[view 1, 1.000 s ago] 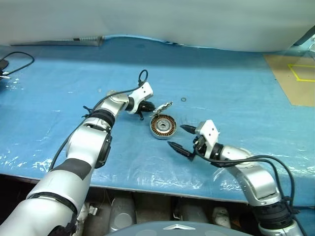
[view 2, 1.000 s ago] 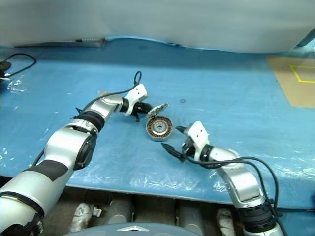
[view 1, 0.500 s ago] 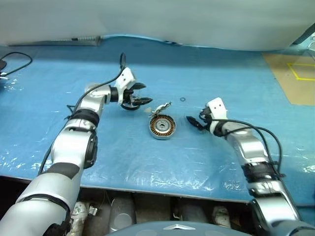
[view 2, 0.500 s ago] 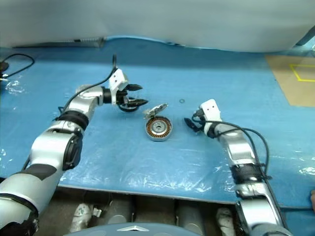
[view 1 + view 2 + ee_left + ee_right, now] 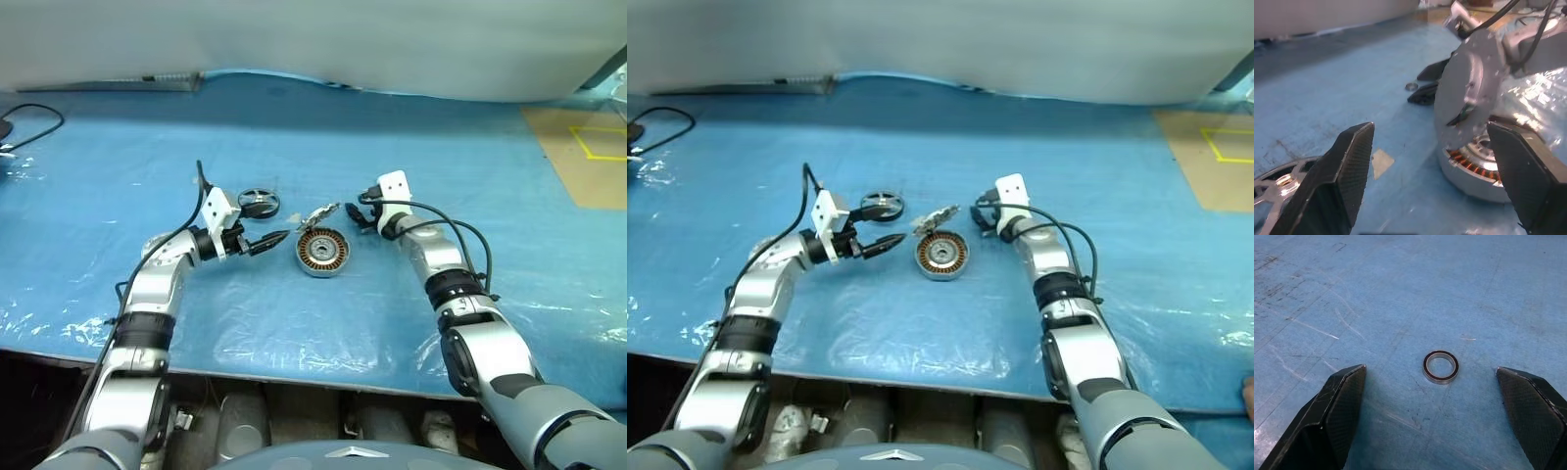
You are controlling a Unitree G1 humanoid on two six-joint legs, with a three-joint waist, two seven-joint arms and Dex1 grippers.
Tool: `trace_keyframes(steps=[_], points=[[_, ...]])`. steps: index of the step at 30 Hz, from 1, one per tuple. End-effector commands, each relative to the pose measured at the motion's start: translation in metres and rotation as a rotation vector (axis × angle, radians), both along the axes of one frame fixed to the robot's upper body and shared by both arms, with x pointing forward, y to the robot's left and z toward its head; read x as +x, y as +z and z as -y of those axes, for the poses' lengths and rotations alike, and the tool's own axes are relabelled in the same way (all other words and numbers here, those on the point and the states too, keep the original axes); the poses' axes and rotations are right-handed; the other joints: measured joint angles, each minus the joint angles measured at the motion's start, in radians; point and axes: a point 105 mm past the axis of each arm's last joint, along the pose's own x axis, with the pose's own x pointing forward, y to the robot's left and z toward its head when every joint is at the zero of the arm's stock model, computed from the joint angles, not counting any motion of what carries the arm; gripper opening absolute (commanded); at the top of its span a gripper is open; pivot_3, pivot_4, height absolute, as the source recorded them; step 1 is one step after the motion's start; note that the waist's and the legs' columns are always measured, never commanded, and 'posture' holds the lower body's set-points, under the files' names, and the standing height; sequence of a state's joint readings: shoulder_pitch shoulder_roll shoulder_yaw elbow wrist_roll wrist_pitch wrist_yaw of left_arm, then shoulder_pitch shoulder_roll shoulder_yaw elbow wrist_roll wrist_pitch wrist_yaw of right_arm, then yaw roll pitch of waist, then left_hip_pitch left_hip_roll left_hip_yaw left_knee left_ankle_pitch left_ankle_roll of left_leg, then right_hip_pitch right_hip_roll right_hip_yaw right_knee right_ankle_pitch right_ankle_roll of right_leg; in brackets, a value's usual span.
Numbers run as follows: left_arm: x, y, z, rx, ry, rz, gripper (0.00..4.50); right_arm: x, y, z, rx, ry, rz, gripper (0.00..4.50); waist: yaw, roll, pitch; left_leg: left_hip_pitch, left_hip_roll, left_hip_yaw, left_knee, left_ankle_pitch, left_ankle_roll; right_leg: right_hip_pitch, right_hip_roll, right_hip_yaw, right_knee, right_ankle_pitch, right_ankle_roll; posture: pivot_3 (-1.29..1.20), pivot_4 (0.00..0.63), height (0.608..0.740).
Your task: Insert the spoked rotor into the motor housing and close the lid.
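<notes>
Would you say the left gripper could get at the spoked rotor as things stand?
Probably yes: the left gripper is open, and the spoked rotor lies flat on the blue table just beside it, uncovered, with nothing between them.

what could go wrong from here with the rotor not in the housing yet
The lid leans tilted on the housing rim, so a nudge from the open right gripper close beside it could topple it. The spoked rotor lies flat on the table beyond the open left gripper, which may be awkward to pinch. The right gripper faces a small ring and might grab that by mistake.
</notes>
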State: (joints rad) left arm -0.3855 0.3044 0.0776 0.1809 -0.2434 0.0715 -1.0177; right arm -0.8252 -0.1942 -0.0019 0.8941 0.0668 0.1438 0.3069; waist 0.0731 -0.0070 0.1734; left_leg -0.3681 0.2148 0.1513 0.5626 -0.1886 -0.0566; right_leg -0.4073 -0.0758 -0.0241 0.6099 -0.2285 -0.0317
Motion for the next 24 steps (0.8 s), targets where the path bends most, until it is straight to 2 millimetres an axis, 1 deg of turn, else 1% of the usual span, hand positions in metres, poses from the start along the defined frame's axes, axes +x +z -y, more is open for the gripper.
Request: trace_keyframes(steps=[1, 6, 8, 11, 17, 19, 21, 24], points=[[-0.013, 0.005, 0.006, -0.037, 0.023, 0.022, 3.9, -0.005, -0.023, 0.004, -0.017, -0.031, -0.063, 4.5, -0.004, 0.0, 0.0, 0.0, 0.0, 0.0, 0.0, 0.0, 0.0, 0.0, 0.0, 0.0, 0.0, 0.0, 0.0, 0.0, 0.15, 0.74], [-0.03, -0.017, 0.017, -0.048, 0.05, -0.025, 3.9, -0.003, -0.03, 0.002, -0.05, -0.061, -0.062, 4.5, -0.007, 0.001, -0.001, 0.002, 0.001, 0.001, 0.0, 0.0, 0.0, 0.0, 0.001, 0.001, 0.0, 0.0, 0.0, 0.0, 0.15, 0.74], [-0.034, -0.023, 0.021, -0.047, 0.056, -0.04, 3.9, -0.002, -0.03, 0.001, -0.057, -0.076, -0.059, 4.5, -0.008, 0.001, -0.001, 0.002, 0.001, 0.002, 0.0, 0.0, 0.0, 0.0, 0.001, 0.001, 0.0, 0.0, 0.0, 0.0, 0.15, 0.74], [-0.037, -0.026, 0.027, -0.069, 0.061, -0.057, 3.9, 0.001, -0.028, -0.001, -0.079, -0.097, -0.05, 4.5, -0.008, 0.001, -0.001, 0.003, 0.001, 0.002, 0.0, 0.0, 0.0, 0.0, 0.001, 0.001, 0.0, 0.0, -0.001, 0.0, 0.15, 0.74], [-0.037, -0.026, 0.031, -0.077, 0.063, -0.066, 3.9, 0.002, -0.03, -0.003, -0.106, -0.114, -0.054, 4.5, -0.008, 0.003, -0.002, 0.003, 0.001, 0.002, 0.0, 0.0, 0.0, 0.0, 0.001, 0.002, 0.0, 0.001, -0.001, 0.0, 0.15, 0.74], [-0.037, -0.027, 0.032, -0.076, 0.062, -0.07, 3.95, 0.002, -0.032, -0.005, -0.113, -0.111, -0.058, 4.1, -0.008, 0.004, -0.002, 0.003, 0.001, 0.002, 0.0, 0.0, 0.0, 0.0, 0.001, 0.002, 0.0, 0.001, -0.001, 0.0, 0.15, 0.74], [-0.039, -0.028, 0.033, -0.074, 0.052, -0.074, 3.95, 0.001, -0.034, -0.005, -0.119, -0.112, -0.063, 3.59, -0.008, 0.004, -0.003, 0.003, 0.001, 0.002, 0.0, 0.0, 0.0, 0.0, 0.001, 0.002, 0.0, 0.001, -0.001, 0.0, 0.15, 0.74], [-0.042, -0.031, 0.035, -0.064, 0.038, -0.078, 3.95, 0.0, -0.036, -0.004, -0.124, -0.112, -0.068, 2.49, -0.007, 0.004, -0.003, 0.003, 0.001, 0.002, 0.0, 0.0, 0.0, 0.0, 0.001, 0.002, 0.0, 0.001, -0.001, 0.0, 0.15, 0.74]])
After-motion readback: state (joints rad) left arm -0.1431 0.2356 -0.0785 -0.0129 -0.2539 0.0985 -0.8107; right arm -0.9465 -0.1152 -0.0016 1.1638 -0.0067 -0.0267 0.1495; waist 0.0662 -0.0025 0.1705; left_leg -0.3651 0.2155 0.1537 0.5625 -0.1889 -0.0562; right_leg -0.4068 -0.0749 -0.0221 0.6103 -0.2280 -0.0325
